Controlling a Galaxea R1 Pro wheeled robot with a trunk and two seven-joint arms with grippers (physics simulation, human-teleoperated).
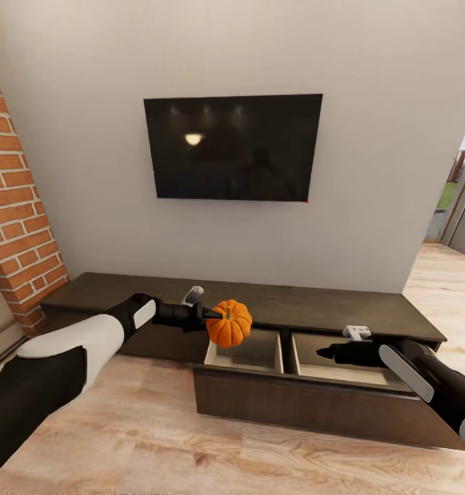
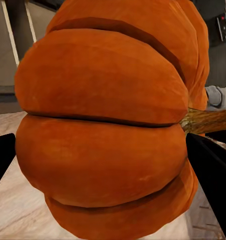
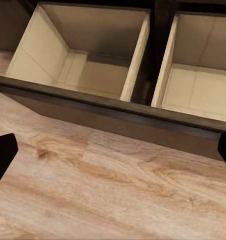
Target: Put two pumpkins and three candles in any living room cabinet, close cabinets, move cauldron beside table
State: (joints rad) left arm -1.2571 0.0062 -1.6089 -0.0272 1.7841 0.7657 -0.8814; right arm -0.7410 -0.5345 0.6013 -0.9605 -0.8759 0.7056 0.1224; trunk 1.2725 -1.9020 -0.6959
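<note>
One pumpkin (image 1: 229, 323) is squeezed tight in the left hand (image 1: 210, 316), hanging just over the near left corner of the cabinet's (image 1: 369, 313) open drawer (image 1: 249, 354), while the right hand (image 1: 323, 353) waits open and empty.

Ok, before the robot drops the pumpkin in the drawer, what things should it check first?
1. Pumpkin held by the left gripper: ok, the fingers sit on either side of it in the left wrist view.
2. Drawer pulled out of the cabinet: ok, both pale compartments are open.
3. Room inside: ok, the compartments look bare in the right wrist view.
4. Pumpkin above the left compartment: cannot tell for sure; in the head view it hangs by that compartment's near left corner.
5. Right gripper out of the way: ok, it hovers at the right compartment, apart from the pumpkin.
6. Right gripper free: ok, its fingers hold nothing.
</note>
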